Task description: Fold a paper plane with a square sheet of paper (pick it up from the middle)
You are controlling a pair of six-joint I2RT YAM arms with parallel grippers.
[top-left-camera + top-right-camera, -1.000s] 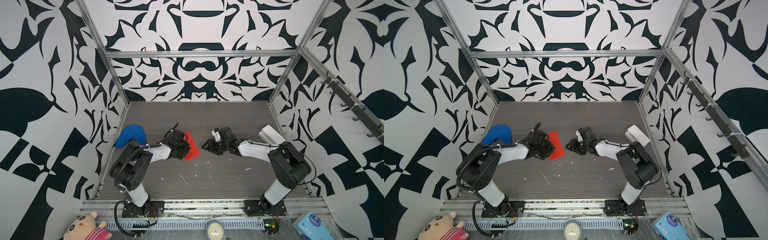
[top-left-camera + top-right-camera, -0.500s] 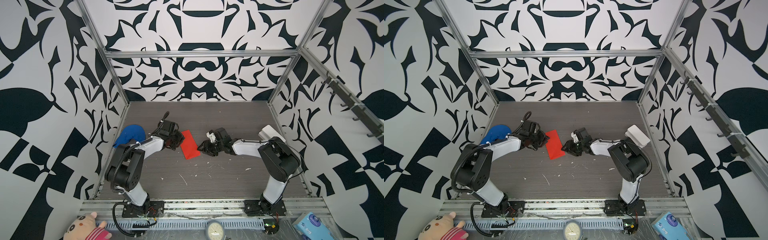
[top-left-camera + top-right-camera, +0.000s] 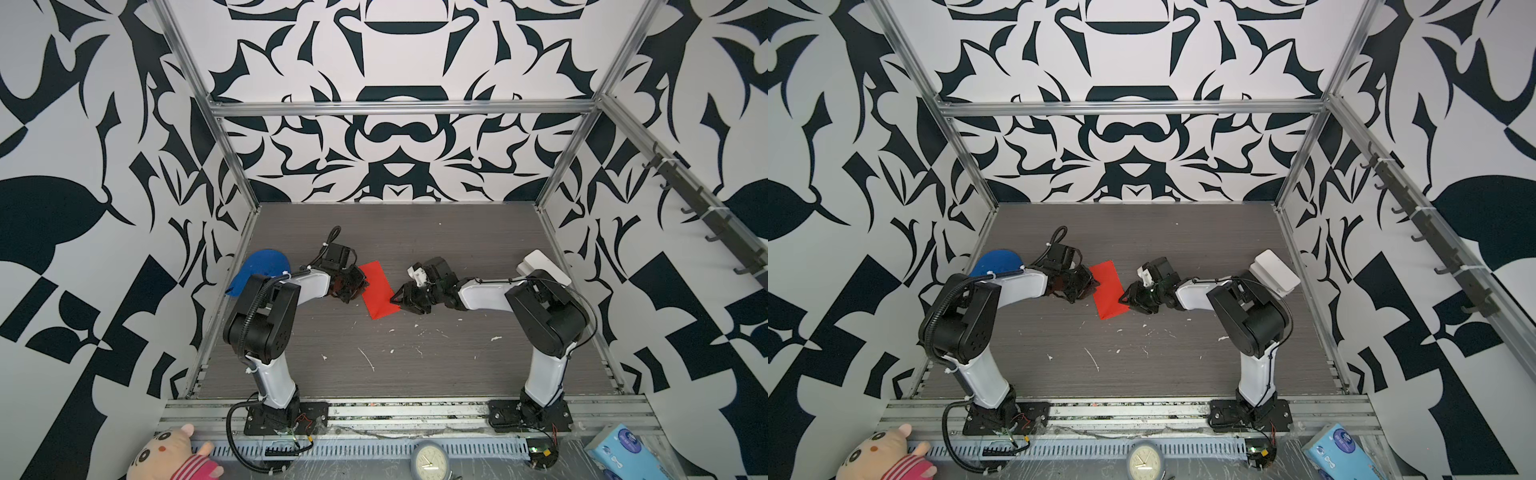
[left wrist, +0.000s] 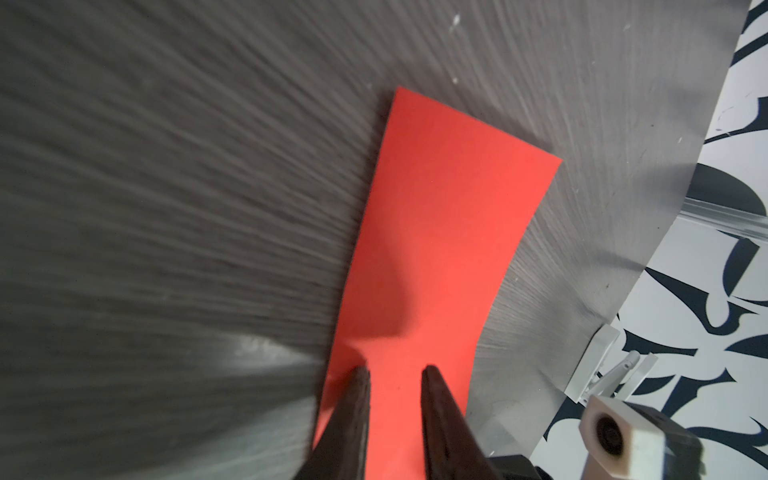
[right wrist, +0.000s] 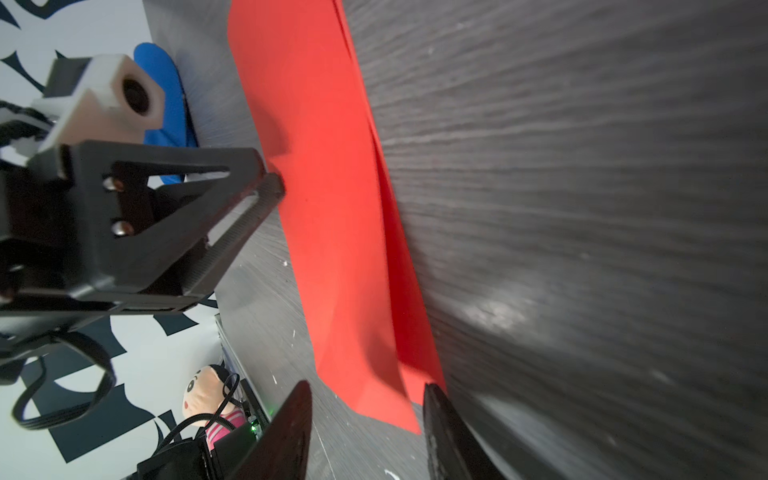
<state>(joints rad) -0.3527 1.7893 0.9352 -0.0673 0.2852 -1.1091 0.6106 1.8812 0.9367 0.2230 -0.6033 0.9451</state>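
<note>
At the left edge of the grey worktop [image 3: 415, 357] a blue cloth lump [image 3: 261, 272] lies against the wall, partly behind the left arm. Just to its right, the left tool [image 3: 363, 286] reaches low to the long left edge of the sheet of paper [image 3: 378, 291]. The bright red sheet lies near the middle of the worktop, folded into a long, narrow rectangle. From the left wrist, the left tool's fingers [image 4: 357, 399] stand a little apart, with both tips set down on the flat red surface and nothing pinched between them. In the right wrist view, two layers of the sheet of paper [image 5: 332, 208] show along one long edge, where the upper layer lifts slightly. The right tool [image 3: 397, 297] meets the opposite long edge near its nearer corner. Its jaws are a little under half open, and that corner lies loose in the gap, close to one finger [image 5: 440, 424]. Far right, a white box [image 3: 542, 266] sits by the wall.
</note>
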